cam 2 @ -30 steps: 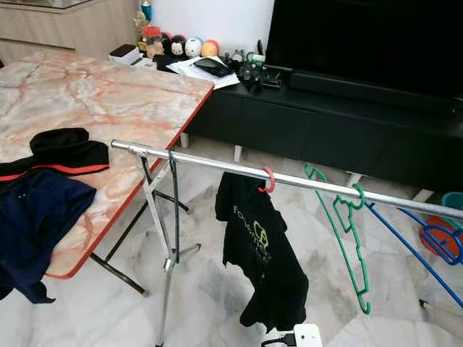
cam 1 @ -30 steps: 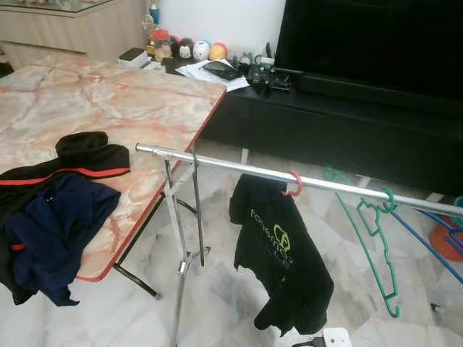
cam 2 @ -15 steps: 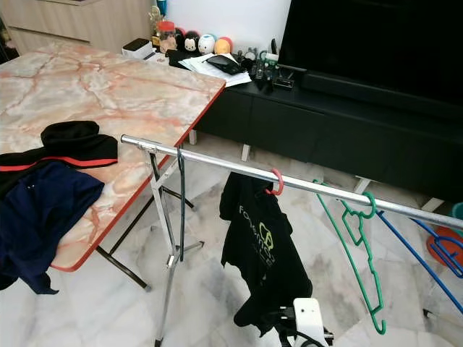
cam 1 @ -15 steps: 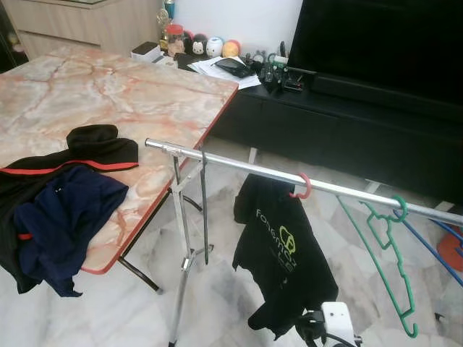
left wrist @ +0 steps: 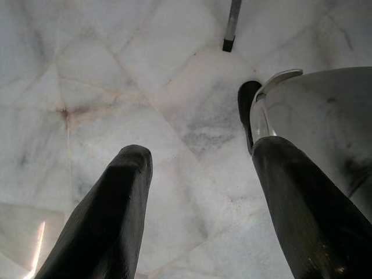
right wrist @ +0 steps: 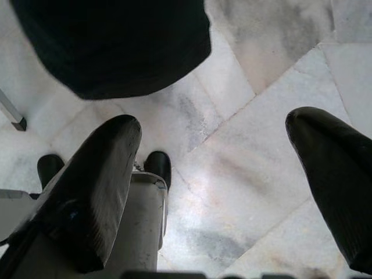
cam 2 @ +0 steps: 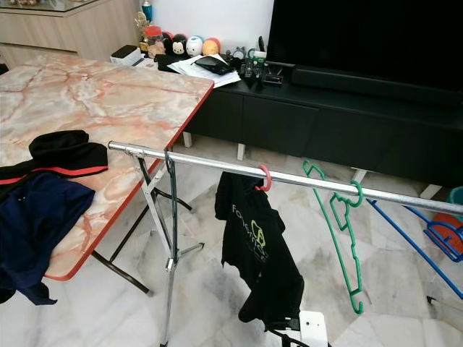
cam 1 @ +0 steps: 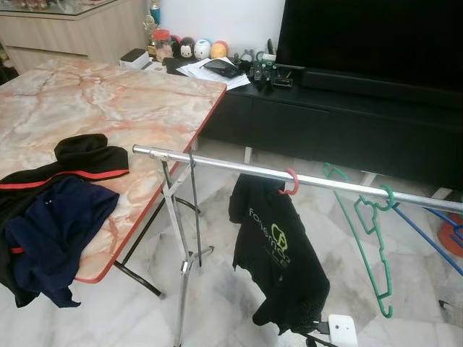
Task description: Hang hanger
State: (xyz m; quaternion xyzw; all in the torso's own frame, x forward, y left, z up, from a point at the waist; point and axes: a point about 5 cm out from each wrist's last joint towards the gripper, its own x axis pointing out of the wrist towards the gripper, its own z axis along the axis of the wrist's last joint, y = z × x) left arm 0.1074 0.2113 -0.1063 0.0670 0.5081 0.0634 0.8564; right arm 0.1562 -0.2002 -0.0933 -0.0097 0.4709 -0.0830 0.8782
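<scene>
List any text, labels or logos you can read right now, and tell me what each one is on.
Light green lettering with a logo on the black T-shirt hanging from the rail: it seems to begin "fo", but the rest is too blurred and creased to read.
Papers on the black TV console: any print is too small to read.
Jars and round toys behind the marble table: no legible text.

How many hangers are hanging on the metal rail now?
4 in view: a dark hanger near the rail's left end, a pink hanger carrying the black T-shirt, a green hanger beside it, a blue hanger at the right edge; more may be hidden.
</scene>
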